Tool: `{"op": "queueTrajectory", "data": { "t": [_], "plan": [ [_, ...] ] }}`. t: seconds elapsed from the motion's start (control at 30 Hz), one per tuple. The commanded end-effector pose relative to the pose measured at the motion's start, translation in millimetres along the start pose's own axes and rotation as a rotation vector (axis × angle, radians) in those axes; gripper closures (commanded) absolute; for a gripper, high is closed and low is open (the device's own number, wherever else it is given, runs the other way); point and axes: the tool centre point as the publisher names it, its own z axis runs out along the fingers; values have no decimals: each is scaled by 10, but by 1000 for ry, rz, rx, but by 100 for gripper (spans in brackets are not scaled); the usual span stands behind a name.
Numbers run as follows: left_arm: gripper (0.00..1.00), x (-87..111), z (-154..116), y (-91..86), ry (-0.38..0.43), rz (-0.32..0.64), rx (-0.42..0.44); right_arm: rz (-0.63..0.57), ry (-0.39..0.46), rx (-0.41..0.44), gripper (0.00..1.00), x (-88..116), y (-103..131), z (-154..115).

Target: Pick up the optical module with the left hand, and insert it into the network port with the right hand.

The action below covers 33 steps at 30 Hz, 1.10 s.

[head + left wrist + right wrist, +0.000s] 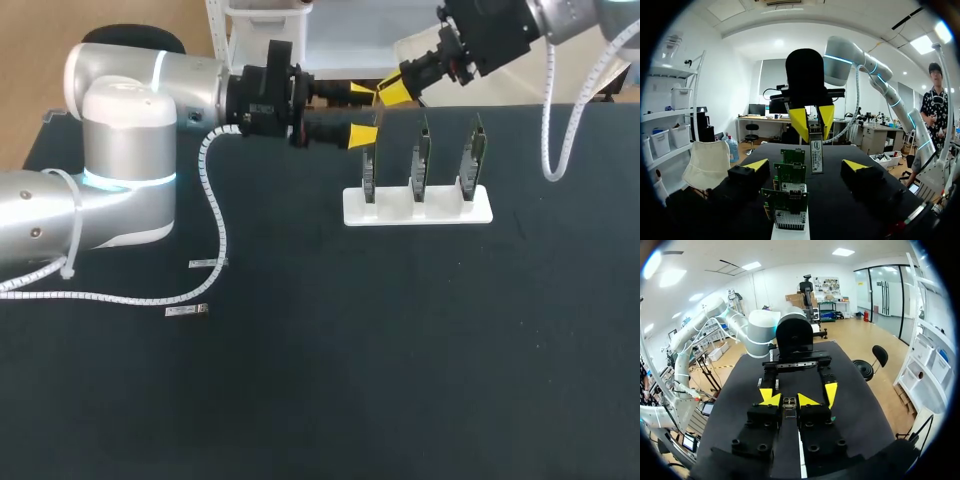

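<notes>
Fingers (806, 400) of right gripper (789, 399) clamp the optical module (816, 150) from both sides; left gripper (807, 166) splayed wide (gripping nothing), module between its tips, touching neither.

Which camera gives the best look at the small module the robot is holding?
The left wrist view: the module hangs in full, pinched in the right gripper near the green boards. The right wrist view shows only its end in that gripper; in the head view it is too small to make out.
</notes>
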Motion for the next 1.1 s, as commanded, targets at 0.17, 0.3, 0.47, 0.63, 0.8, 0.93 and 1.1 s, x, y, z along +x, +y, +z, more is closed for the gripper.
{"op": "queueTrajectory", "data": {
  "t": [0.17, 0.3, 0.47, 0.63, 0.8, 0.93, 1.1],
  "plan": [
    [0, -5, -5, -14, -14, 9, -2, -2, -9, 12, 100, 16, 47, -35],
    [0, -14, -33, -26, -14, 12, -6, -2, -8, 11, 100, 22, 51, -37],
    [0, -14, -71, -49, -2, 15, -13, -8, -5, 6, 100, 22, 54, -30],
    [0, -25, -124, -65, 43, 26, -15, -15, -1, 5, 100, 12, 49, -28],
    [0, -15, -184, -86, 75, 26, -15, -16, 3, 5, 100, 14, 40, -31],
    [0, 34, -218, -114, 98, 9, -13, -19, 11, 8, 100, 31, 30, -35],
    [0, 111, -292, -134, 152, -10, -23, -27, 19, 11, 100, 40, 16, -49]
  ]
}}
